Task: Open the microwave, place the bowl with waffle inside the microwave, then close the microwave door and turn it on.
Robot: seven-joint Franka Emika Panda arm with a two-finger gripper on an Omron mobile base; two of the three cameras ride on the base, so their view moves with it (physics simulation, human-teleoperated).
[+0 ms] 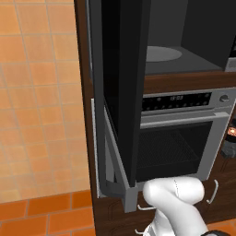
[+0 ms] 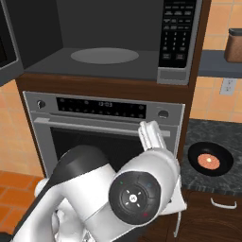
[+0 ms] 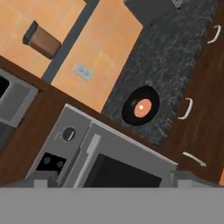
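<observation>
Black bowl (image 2: 210,159), one, holding one waffle (image 2: 208,161).

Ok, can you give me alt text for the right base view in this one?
The microwave stands open, its grey cavity holding a bare turntable plate, above a silver oven. To the right, a black bowl holding a waffle sits on the dark counter, and the robot's white arm crosses the foreground.
</observation>
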